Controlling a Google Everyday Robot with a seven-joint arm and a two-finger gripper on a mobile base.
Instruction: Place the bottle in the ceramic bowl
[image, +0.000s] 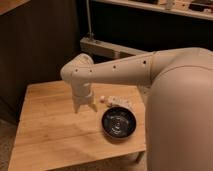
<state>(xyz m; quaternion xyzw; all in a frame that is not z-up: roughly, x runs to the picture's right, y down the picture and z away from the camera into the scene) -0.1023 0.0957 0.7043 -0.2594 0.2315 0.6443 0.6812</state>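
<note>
The bottle (116, 101) lies on its side on the wooden worktop (45, 130), outside the ceramic bowl (119, 123) and just behind its far rim. It points roughly left to right, with what looks like its white cap at the left end. Whether it touches the rim cannot be told. The bowl stands upright near the worktop's right front corner, black and glossy, with faint rings inside and nothing in it.

The gripper (84, 108) hangs pointing straight down just left of the bottle's cap end, well above the worktop and clear of the bowl. Its jaws appear parted, with nothing between them. The pale arm (120, 72) reaches in from the right, and the robot's large rounded body (182, 115) fills the right side of the view.
</note>
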